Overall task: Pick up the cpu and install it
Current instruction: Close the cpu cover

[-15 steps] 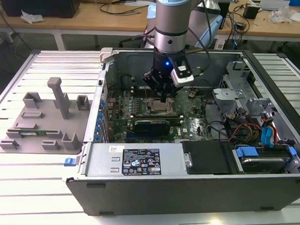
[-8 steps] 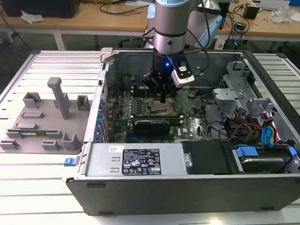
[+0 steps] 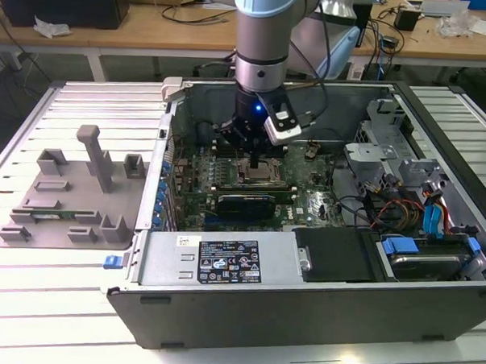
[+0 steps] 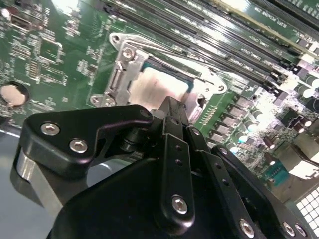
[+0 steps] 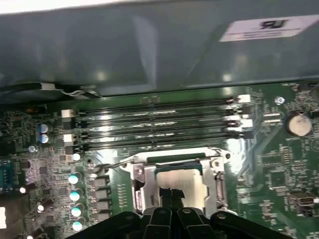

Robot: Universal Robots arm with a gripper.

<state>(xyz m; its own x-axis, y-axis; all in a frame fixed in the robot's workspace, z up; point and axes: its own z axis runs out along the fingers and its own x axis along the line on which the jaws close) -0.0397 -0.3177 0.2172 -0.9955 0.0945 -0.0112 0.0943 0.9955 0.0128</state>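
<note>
Cpu at socket, hand over it: centre of the exterior view, inside the open case.
Hand (image 3: 254, 160): black linkage fingers drawn together at the tips, nothing between them, on or just above the cpu (image 5: 182, 178); contact cannot be told. Cpu: flat, square, bright silver lid, lying inside the socket frame (image 5: 137, 191) on the green motherboard (image 5: 279, 164); computer case (image 3: 302, 305) on the slatted white counter (image 3: 43, 318). Frame: stamped dull steel, bolted at its corners. Memory slots (image 5: 159, 119): long, black, glossy, parallel, just beside the frame. Handling, by judgement: press lightly and straight down, chip level and square to the frame; sideways drag would likely harm the contacts under it.
</note>
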